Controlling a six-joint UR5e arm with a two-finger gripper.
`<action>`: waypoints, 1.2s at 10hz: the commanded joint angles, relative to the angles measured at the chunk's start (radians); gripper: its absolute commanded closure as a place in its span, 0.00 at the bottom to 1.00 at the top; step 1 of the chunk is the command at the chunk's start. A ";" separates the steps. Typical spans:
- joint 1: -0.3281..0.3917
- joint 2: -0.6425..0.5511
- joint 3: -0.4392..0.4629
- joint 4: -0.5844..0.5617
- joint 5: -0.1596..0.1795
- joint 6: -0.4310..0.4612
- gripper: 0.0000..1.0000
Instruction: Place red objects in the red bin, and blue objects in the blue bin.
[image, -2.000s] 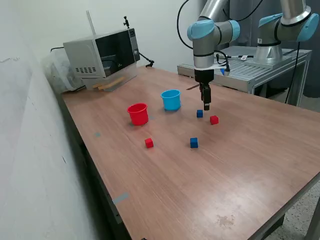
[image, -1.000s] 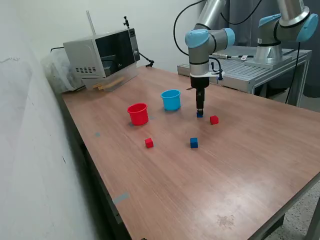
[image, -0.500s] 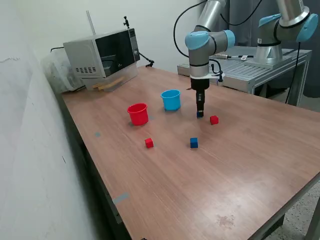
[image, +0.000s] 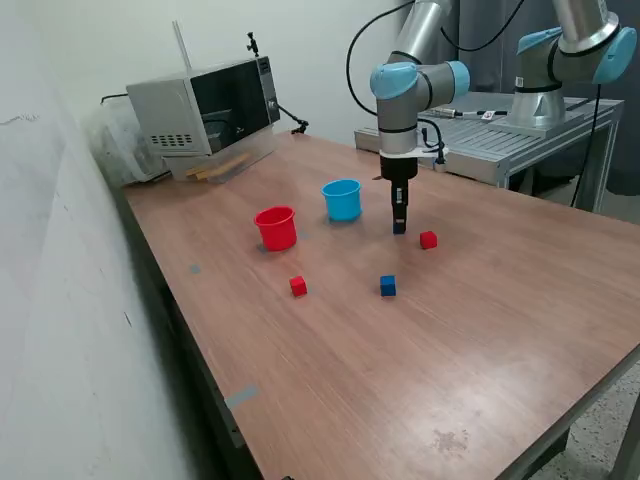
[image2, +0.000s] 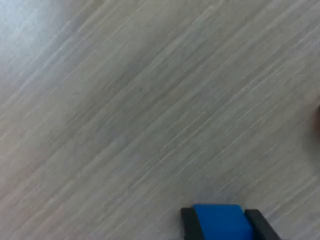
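Gripper (image: 399, 228) clamps a smooth blue cube (image2: 218, 222) (square-edged) over grained wood table (image: 480, 330).

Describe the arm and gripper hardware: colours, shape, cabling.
The arm has silver-grey tubular links with light blue caps on the joints. A black cable loops from its upper part to the wrist. The gripper is slim and black below a white wrist flange; the wrist view shows two black fingers.

Arm held vertical, gripper (image: 399, 226) pointed straight down.
The two dark fingers (image2: 189, 225) are seen closed against opposite sides of a blue cube (image2: 218, 222), low over the table.
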 joint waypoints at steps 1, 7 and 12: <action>-0.005 -0.019 0.005 -0.001 -0.001 -0.093 1.00; -0.060 -0.223 0.003 0.134 -0.004 -0.300 1.00; -0.060 -0.288 0.008 0.208 -0.006 -0.570 1.00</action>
